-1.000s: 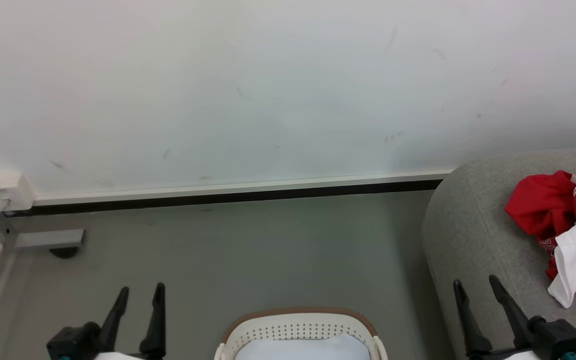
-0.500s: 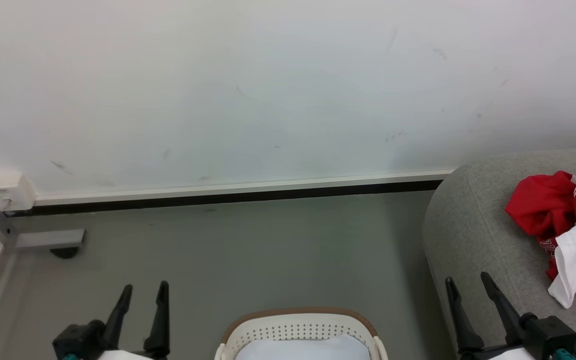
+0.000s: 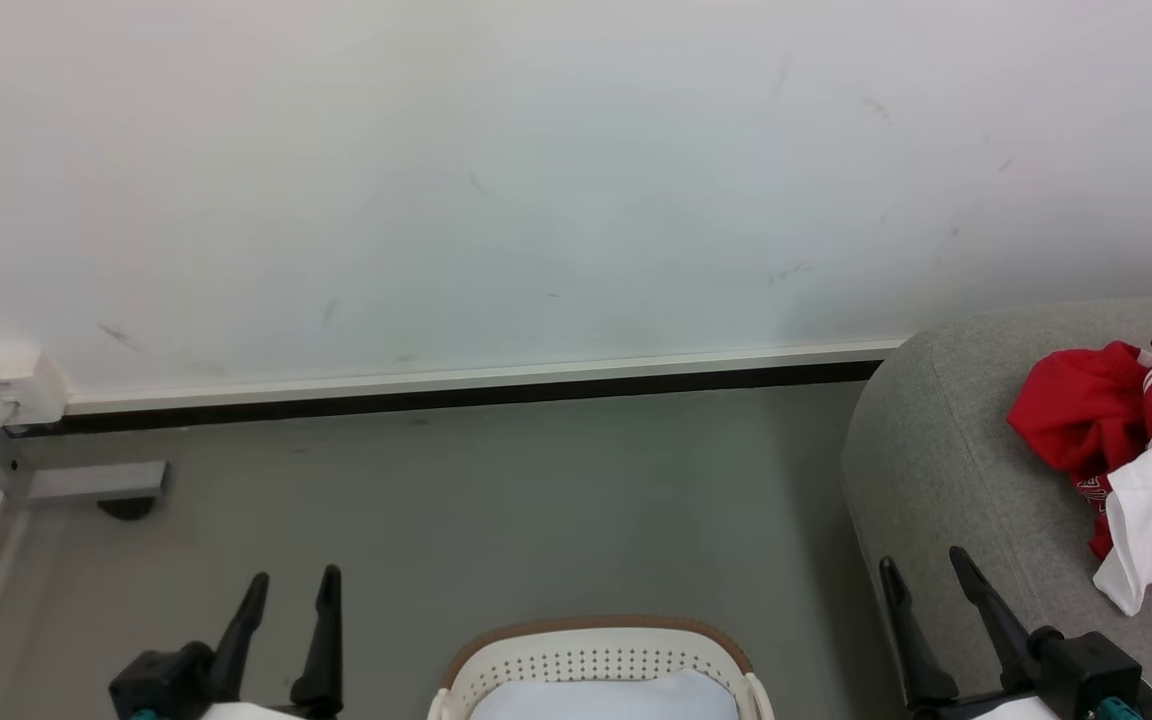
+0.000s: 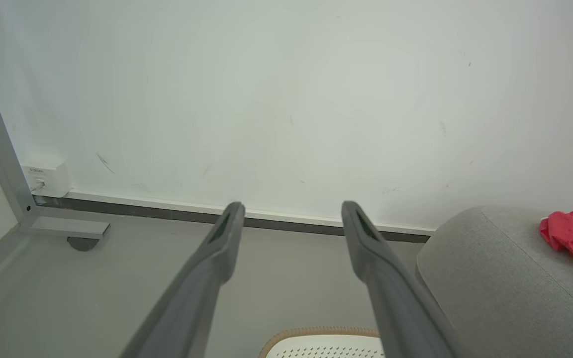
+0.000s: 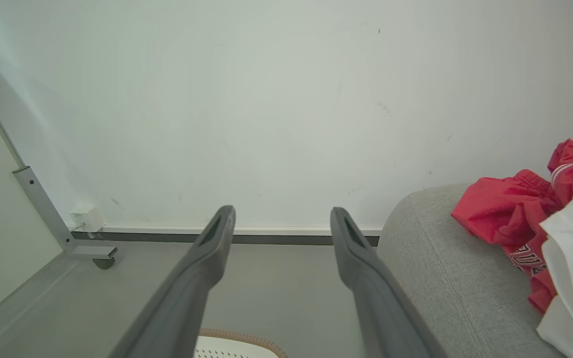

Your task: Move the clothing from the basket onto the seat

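**Clothing** [image 3: 1086, 410]: red garments with white trim and one white panel, heaped at 3 o'clock in the head view. They lie on the seat [image 3: 936, 470]. Small white lettering shows on a lower fold. They are well apart from both grippers.

**Seat:** light grey upholstery with a rounded corner, at 4 o'clock, near the basket.

**Basket** [image 3: 596, 630]: cream perforated wall with a brown rim, at 6 o'clock, cut by the bottom edge. It stands on the grey floor [image 3: 486, 500]. A pale sheet [image 3: 604, 698] lies inside.

**Left gripper** [image 3: 294, 576]: at 7 o'clock, over the floor. Its fingers are spread with a bare gap between them and point toward 12.

**Right gripper** [image 3: 922, 560]: at 5 o'clock, before the seat's near corner. Its fingers are spread around nothing and lean toward 11.

**Surroundings:** a scuffed white wall [image 3: 536, 180], with a white socket box [image 3: 16, 385] at 9 o'clock. A grey metal frame foot [image 3: 96, 480] sits just below the box.
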Controlling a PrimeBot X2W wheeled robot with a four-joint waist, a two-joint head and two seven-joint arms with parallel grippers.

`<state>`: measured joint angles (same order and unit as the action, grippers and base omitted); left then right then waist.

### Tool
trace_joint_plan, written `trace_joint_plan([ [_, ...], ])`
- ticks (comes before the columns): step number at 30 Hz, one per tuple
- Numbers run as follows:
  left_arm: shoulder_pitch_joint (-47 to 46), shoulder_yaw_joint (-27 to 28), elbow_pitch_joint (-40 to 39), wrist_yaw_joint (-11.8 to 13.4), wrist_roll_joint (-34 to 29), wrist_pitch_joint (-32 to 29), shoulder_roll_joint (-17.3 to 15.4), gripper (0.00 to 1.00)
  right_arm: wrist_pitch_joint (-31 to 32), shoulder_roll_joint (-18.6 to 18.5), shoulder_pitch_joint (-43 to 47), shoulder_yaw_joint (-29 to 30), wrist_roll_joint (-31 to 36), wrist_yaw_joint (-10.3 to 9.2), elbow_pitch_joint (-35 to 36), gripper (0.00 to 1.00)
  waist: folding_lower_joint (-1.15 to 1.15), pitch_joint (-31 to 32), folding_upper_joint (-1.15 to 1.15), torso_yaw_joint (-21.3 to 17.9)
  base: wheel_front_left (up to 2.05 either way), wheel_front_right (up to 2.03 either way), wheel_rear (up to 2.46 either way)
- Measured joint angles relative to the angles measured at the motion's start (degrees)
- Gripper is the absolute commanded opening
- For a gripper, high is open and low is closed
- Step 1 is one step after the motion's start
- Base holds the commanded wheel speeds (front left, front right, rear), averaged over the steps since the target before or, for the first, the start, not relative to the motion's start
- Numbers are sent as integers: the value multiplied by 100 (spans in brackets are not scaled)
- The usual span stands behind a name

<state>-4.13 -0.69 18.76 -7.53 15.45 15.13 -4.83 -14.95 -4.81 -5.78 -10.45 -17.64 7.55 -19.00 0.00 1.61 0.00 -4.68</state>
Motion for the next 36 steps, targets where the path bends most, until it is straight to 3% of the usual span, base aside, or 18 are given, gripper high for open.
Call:
trace_joint_plan([
  [2,0,-48,31,-1,43,0,-7,100,0,-5,-3,4,-3,0,-14,100,0,3,0,-2,0,0,0],
  [3,7,-62,68,-1,51,0,7,0,0,-2,9,0,-3,1,-32,0,0,4,0,-3,0,0,0],
  [7,129,-82,243,-1,80,-52,66,0,35,11,168,-13,-60,1,-178,0,0,3,0,1,0,0,0],
  [36,85,197,-159,162,2760,-781,109,0,747,68,121,547,-2671,1,-4,0,0,-31,0,111,0,0,0],
])
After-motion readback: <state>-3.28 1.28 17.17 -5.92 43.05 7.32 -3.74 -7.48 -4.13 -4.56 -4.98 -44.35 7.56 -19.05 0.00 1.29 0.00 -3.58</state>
